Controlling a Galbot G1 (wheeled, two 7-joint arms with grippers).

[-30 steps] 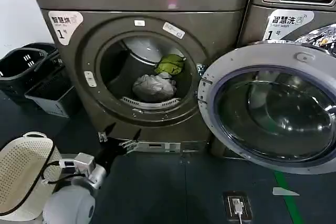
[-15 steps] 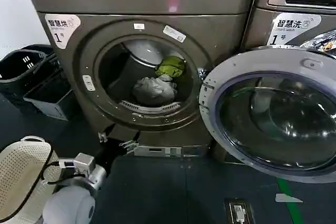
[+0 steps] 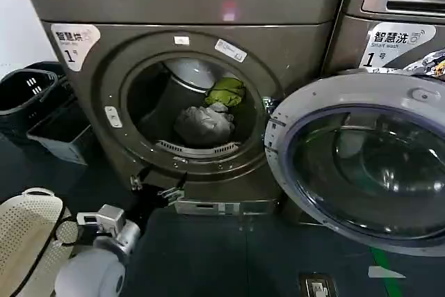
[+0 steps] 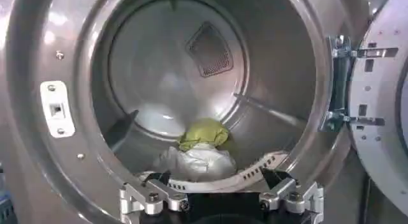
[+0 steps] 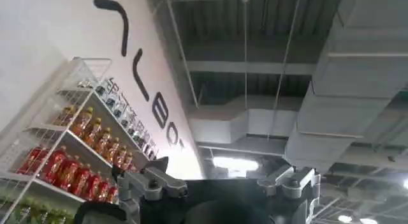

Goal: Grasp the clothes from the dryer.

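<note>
Still now, left gripper (image 3: 158, 184) jaws spread below the dryer (image 3: 90, 102) rim, clothes (image 3: 205, 123) untouched.

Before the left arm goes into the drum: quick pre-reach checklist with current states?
1. Dryer door swung fully aside: ok.
2. Porthole path free of obstacles: ok.
3. Clothes visible: whitish garment in front, yellow-green garment behind and touching it: ok.
4. Left gripper open, outside and below the porthole, facing the drum: ok.
5. Right gripper parked, pointing up at the ceiling, away from the dryer: ok.
6. Anything else hidden under the garments: cannot tell.
</note>
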